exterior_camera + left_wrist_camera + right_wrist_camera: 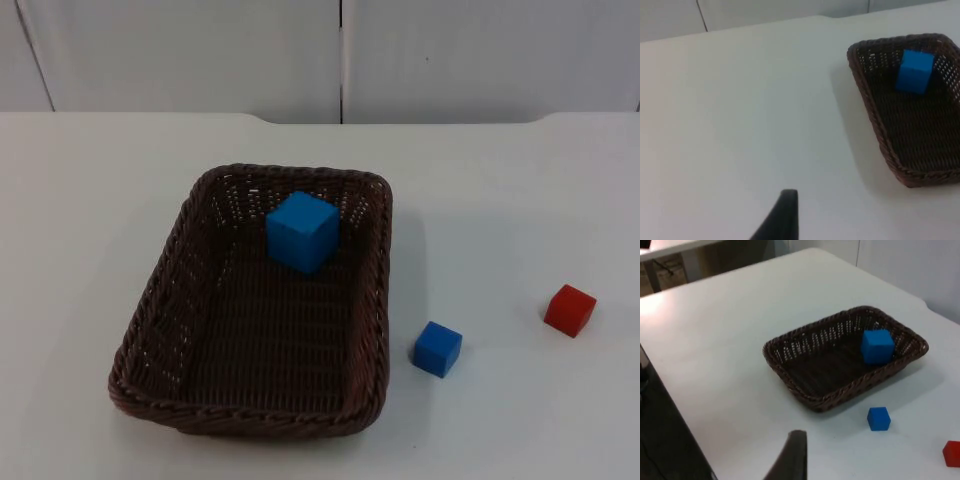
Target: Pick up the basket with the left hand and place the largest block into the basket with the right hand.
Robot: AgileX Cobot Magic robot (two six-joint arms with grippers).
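Observation:
A dark brown wicker basket (160, 310) stands on the white table, left of centre. The largest block, a blue cube (301, 231), lies inside it near the far wall. The left wrist view has the basket (875, 125) and the cube (914, 71) off to one side, with my left gripper (785, 215) over bare table, well apart from the basket. My right gripper (792, 455) hangs back at a distance from the basket (805, 400) and the cube (877, 345). Neither gripper touches anything.
A small blue cube (438, 348) lies on the table just right of the basket. A small red cube (570, 309) lies farther right. The grey partition wall (340, 50) closes off the back. In the right wrist view the table edge (670, 390) drops away.

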